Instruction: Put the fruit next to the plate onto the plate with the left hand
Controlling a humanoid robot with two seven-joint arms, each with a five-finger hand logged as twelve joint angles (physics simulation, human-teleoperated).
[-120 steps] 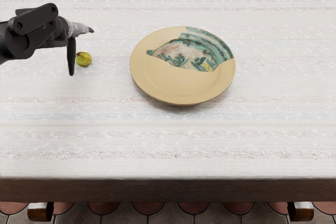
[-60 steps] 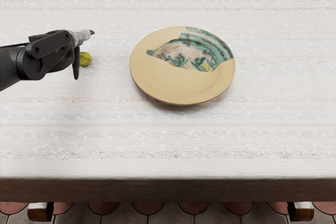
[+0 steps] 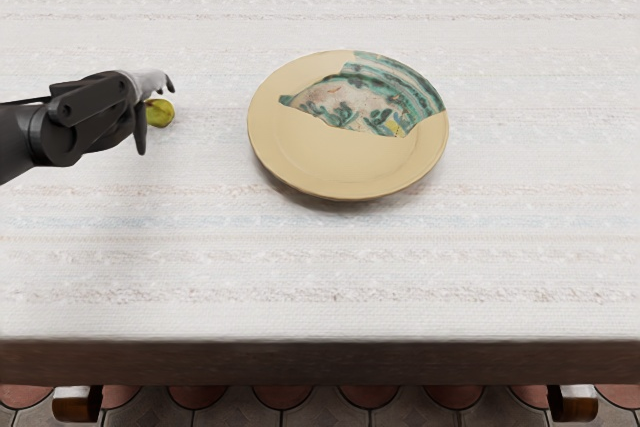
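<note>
One small yellow-green fruit [image 3: 162, 113] and one painted yellow plate [image 3: 320, 159] are seen on the white tablecloth [image 3: 400, 267], the fruit lying well left of the plate. The fruit is partly hidden by the one left hand [image 3: 125, 107], whose fingers are held spread about it, unclosed.

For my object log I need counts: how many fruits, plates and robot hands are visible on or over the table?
fruit: 1
plate: 1
left hand: 1
total: 3
</note>
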